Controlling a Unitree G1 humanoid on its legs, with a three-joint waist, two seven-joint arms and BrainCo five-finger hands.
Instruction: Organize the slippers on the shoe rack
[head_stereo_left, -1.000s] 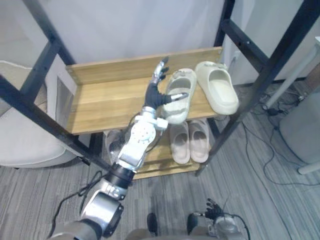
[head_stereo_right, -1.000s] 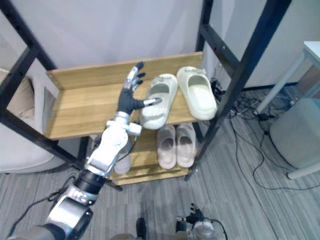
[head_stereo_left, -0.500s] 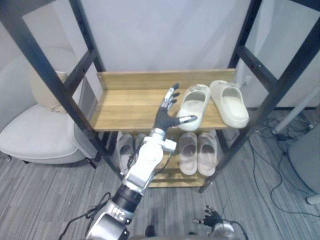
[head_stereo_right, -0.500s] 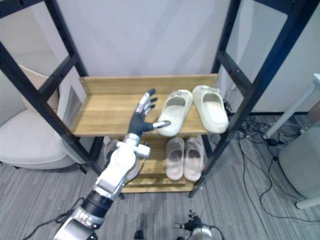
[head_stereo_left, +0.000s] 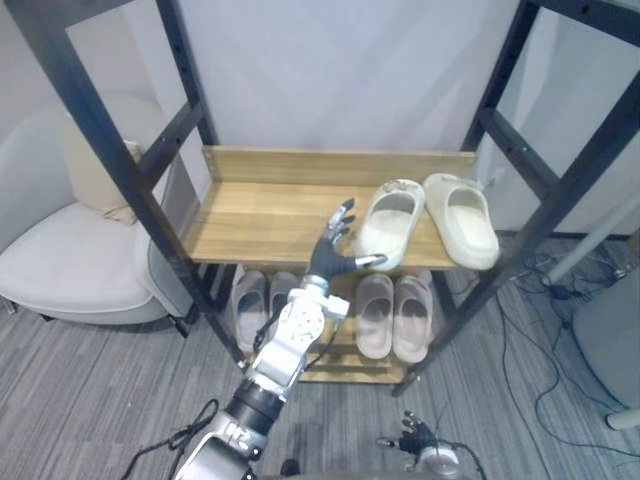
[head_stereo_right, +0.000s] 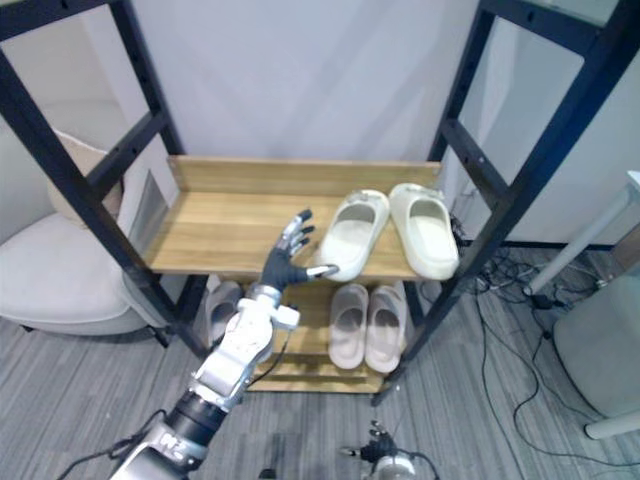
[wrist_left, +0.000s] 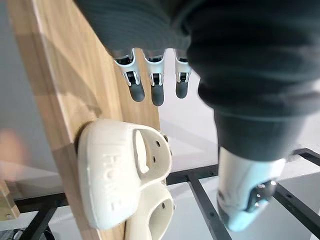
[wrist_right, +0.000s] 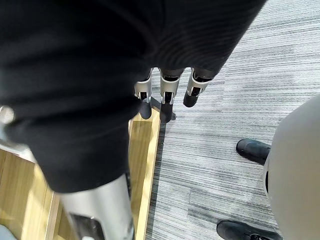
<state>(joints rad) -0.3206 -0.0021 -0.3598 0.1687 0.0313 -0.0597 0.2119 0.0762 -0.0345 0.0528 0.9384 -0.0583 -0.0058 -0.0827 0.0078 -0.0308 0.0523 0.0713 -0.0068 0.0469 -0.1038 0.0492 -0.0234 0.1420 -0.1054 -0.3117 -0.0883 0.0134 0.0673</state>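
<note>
Left eye view: the left hand (head_stereo_left: 332, 250) is raised at the front edge of the shoe rack (head_stereo_left: 255, 210), level with its upper shelf. The fingers are straight and spread, the thumb points sideways, and the hand grips nothing. The thumb tip lies at the heel of the nearer cream slipper (head_stereo_left: 388, 222); contact cannot be confirmed. That slipper lies angled on the right half of the rack's upper shelf. The second cream slipper (head_stereo_left: 463, 220) lies just beside it, at the rack's right end. The rack's lower shelf holds a beige pair (head_stereo_left: 375, 315) on the right and a grey pair (head_stereo_left: 247, 302) on the left. The right hand (wrist_right: 169, 89) hangs low in front of the rack, fingers straight, empty.
</note>
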